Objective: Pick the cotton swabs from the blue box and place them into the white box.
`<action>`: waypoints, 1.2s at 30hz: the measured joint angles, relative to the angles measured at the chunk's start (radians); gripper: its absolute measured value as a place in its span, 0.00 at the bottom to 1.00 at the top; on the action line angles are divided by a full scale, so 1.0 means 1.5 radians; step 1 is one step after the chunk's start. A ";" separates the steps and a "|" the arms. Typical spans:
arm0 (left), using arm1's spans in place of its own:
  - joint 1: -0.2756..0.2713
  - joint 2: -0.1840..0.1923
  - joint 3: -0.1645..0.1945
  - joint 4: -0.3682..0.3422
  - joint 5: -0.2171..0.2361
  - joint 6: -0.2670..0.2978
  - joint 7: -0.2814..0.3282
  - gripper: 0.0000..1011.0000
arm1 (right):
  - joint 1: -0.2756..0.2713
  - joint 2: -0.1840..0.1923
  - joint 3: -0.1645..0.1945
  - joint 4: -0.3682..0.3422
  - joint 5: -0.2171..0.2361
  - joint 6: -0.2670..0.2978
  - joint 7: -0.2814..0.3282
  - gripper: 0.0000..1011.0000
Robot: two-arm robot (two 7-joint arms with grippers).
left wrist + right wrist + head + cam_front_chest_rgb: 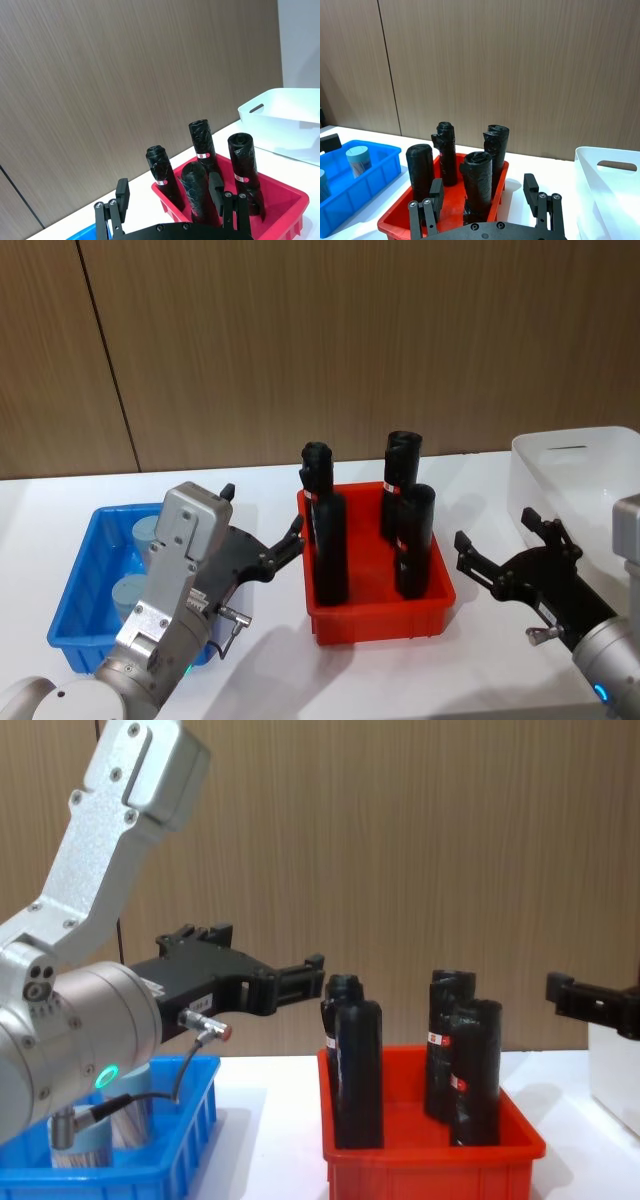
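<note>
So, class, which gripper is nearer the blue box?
Left. The left gripper hovers over the right edge of the blue box; the right gripper sits beyond the red bin, beside the white box.

The left arm [168, 575] hides part of the blue box [75, 585]; the white box [540, 475] is cropped.

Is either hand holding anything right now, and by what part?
Nothing held. Both hands are open and empty: left hand by the blue box, right hand beside the white box.
</note>
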 joint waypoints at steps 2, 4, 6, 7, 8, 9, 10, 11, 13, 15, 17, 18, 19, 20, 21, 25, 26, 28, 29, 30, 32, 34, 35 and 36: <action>0.000 0.000 0.000 0.000 0.000 0.000 0.000 0.99 | 0.000 0.000 0.000 0.000 0.000 0.000 0.000 0.99; 0.000 0.000 0.000 0.000 0.000 0.000 0.000 0.99 | 0.000 0.000 0.000 0.000 0.000 0.000 0.000 0.99; 0.000 0.000 0.000 0.000 0.000 0.000 0.000 0.99 | 0.000 0.000 0.000 0.000 0.000 0.000 0.000 0.99; 0.000 0.000 0.000 0.000 0.000 0.000 0.000 0.99 | 0.000 0.000 0.000 0.000 0.000 0.000 0.000 0.99; 0.000 0.000 0.000 0.000 0.000 0.000 0.000 0.99 | 0.000 0.000 0.000 0.000 0.000 0.000 0.000 0.99; 0.000 0.000 0.000 0.000 0.000 0.000 0.000 0.99 | 0.000 0.000 0.000 0.000 0.000 0.000 0.000 0.99; 0.000 0.000 0.000 0.000 0.000 0.000 0.000 0.99 | 0.000 0.000 0.000 0.000 0.000 0.000 0.000 0.99; 0.000 0.000 0.000 0.000 0.000 0.000 0.000 0.99 | 0.000 0.000 0.000 0.000 0.000 0.000 0.000 0.99; 0.000 0.000 0.000 0.000 0.000 0.000 0.000 0.99 | 0.000 0.000 0.000 0.000 0.000 0.000 0.000 0.99; 0.000 0.000 0.000 0.000 0.000 0.000 0.000 0.99 | 0.000 0.000 0.000 0.000 0.000 0.000 0.000 0.99; 0.000 0.000 0.000 0.000 0.000 0.000 0.000 0.99 | 0.000 0.000 0.000 0.000 0.000 0.000 0.000 0.99; 0.000 0.000 0.000 0.000 0.000 0.000 0.000 0.99 | 0.000 0.000 0.000 0.000 0.000 0.000 0.000 0.99; 0.000 0.000 0.000 0.000 0.000 0.000 0.000 0.99 | 0.000 0.000 0.000 0.000 0.000 0.000 0.000 0.99; 0.000 0.000 0.000 0.000 0.000 0.000 0.000 0.99 | 0.000 0.000 0.000 0.000 0.000 0.000 0.000 0.99; 0.000 0.000 0.000 0.000 0.000 0.000 0.000 0.99 | 0.000 0.000 0.000 0.000 0.000 0.000 0.000 0.99; 0.000 0.000 0.000 0.000 0.000 0.000 0.000 0.99 | 0.000 0.000 0.000 0.000 0.000 0.000 0.000 0.99; 0.000 0.000 0.000 0.000 0.000 0.000 0.000 0.99 | 0.000 0.000 0.000 0.000 0.000 0.000 0.000 0.99; 0.000 0.000 0.000 0.000 0.000 0.000 0.000 0.99 | 0.000 0.000 0.000 0.000 0.000 0.000 0.000 0.99; 0.000 0.000 0.000 0.000 0.000 0.000 0.000 0.99 | 0.000 0.000 0.000 0.000 0.000 0.000 0.000 0.99; 0.000 0.000 0.000 0.000 0.000 0.000 0.000 0.99 | 0.000 0.000 0.000 0.000 0.000 0.000 0.000 0.99; 0.000 0.000 0.000 0.000 0.000 0.000 0.000 0.99 | 0.000 0.000 0.000 0.000 0.000 0.000 0.000 0.99; 0.000 0.000 0.000 0.000 0.000 0.000 0.000 0.99 | 0.000 0.000 0.000 0.000 0.000 0.000 0.000 0.99; 0.000 0.000 0.000 0.000 0.000 0.000 0.000 0.99 | 0.000 0.000 0.000 0.000 0.000 0.000 0.000 0.99; 0.000 0.000 0.000 0.000 0.000 0.000 0.000 0.99 | 0.000 0.000 0.000 0.000 0.000 0.000 0.000 0.99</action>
